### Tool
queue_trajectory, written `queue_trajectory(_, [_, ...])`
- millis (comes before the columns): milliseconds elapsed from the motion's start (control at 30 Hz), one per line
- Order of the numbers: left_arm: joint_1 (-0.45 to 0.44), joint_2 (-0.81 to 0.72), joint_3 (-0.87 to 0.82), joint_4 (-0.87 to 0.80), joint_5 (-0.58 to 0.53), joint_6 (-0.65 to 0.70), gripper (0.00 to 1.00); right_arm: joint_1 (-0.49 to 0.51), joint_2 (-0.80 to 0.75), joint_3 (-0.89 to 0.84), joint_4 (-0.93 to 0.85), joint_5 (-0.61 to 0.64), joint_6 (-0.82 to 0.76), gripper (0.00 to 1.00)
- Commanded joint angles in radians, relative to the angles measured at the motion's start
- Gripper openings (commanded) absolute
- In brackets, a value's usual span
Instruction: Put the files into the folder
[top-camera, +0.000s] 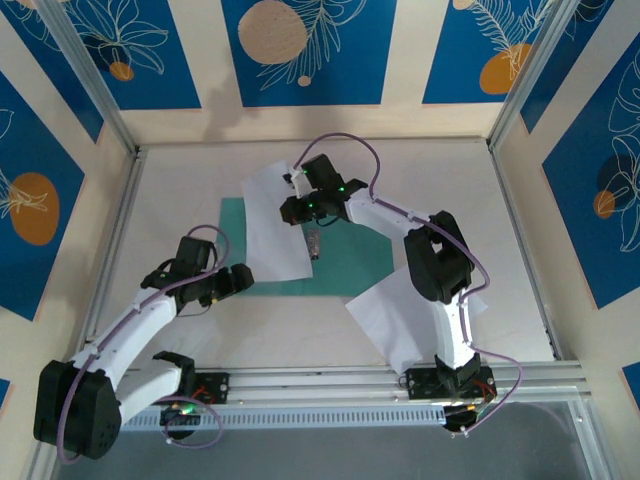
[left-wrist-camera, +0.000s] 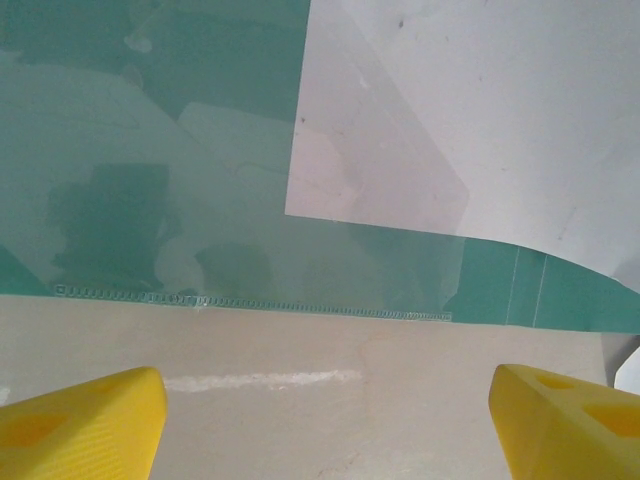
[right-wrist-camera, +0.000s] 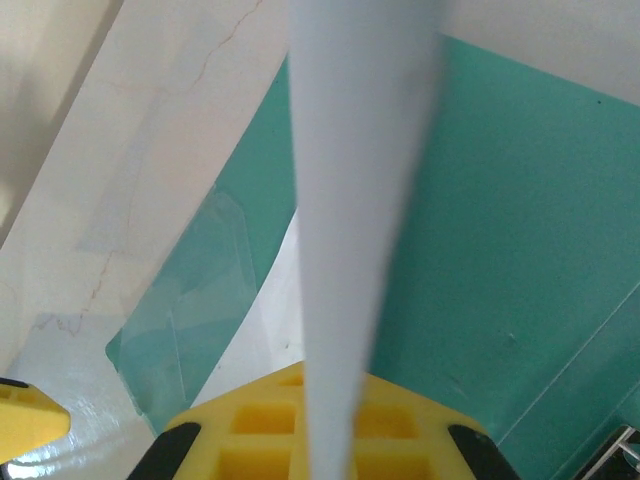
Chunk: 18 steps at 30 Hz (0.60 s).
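Right fingers (right-wrist-camera: 250, 435) pinch the far right edge of a thin white paper sheet (top-camera: 272, 235) lying lengthwise far-to-near over the left leaf of the flat teal-green card folder (top-camera: 350, 265), while wide-spread left fingers (left-wrist-camera: 80, 420) hover near the sheet's near left corner.

Blue panels (top-camera: 300, 50) bearing orange fruit and white leaves lined cream walls (top-camera: 400, 50) beyond the jaws; a pale tabletop (top-camera: 180, 190) lay beneath them, edged by aluminium rails (top-camera: 320, 378).
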Motion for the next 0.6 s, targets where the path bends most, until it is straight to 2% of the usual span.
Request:
queue_trajectory(0, [0.014,-0.014,-0.01,-0.019,0.015,0.01,0.84,0.009,0.011,-0.022,0.021,-0.032,0.019,0.0])
queue_trajectory(567, [0.014,-0.001,-0.014,-0.013,0.024,0.009,0.84,0.009,0.04,-0.094,0.156,-0.033,0.081,0.0])
